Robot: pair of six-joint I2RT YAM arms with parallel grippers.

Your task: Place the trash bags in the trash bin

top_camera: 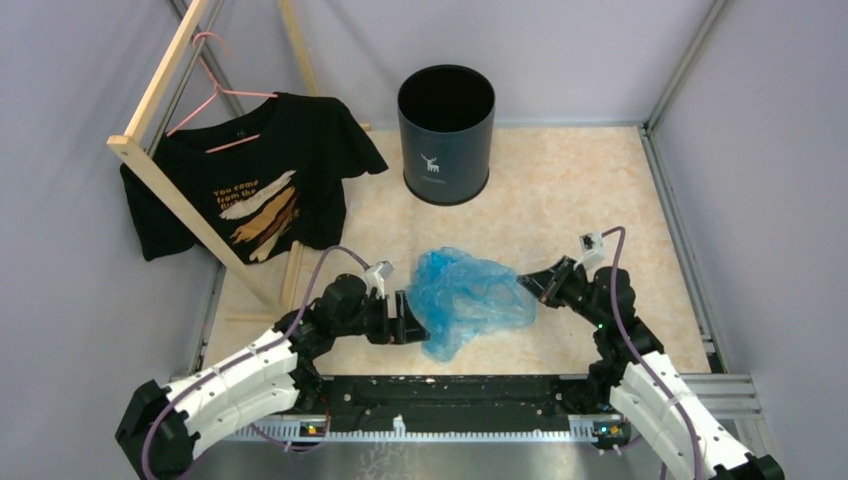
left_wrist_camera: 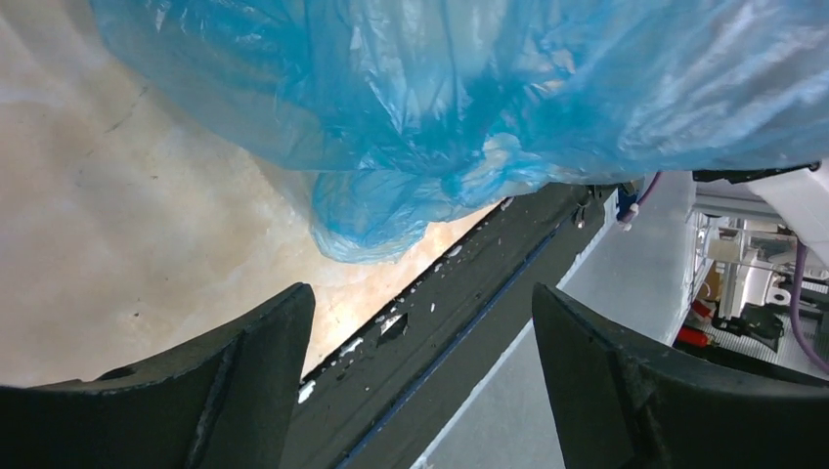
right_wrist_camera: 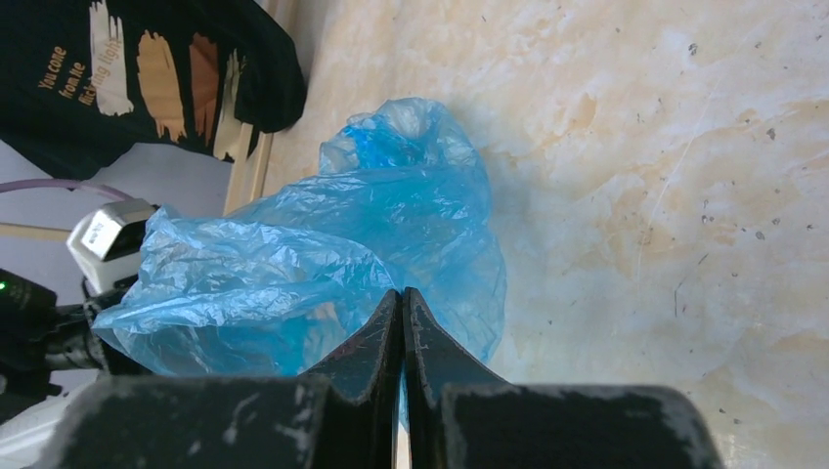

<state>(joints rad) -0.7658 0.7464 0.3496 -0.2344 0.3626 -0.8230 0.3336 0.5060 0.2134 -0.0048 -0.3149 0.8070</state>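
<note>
The light-blue crinkly trash bag point(top_camera: 465, 297) is bunched in the middle of the table between my two grippers. It also shows in the left wrist view point(left_wrist_camera: 440, 98) and the right wrist view point(right_wrist_camera: 323, 244). My right gripper point(top_camera: 528, 285) is shut on the bag's right edge, with blue film pinched between its fingers point(right_wrist_camera: 402, 293). My left gripper point(top_camera: 408, 318) is at the bag's left side, open wide with nothing between its fingers point(left_wrist_camera: 422, 303). The dark round trash bin point(top_camera: 446, 135) with a white deer logo stands upright at the back centre, its mouth open.
A black T-shirt point(top_camera: 250, 190) hangs on a pink hanger from a wooden rack point(top_camera: 160, 180) at the back left. A black rail point(top_camera: 440, 395) runs along the near table edge. Metal frame rails point(top_camera: 680, 230) border the right side.
</note>
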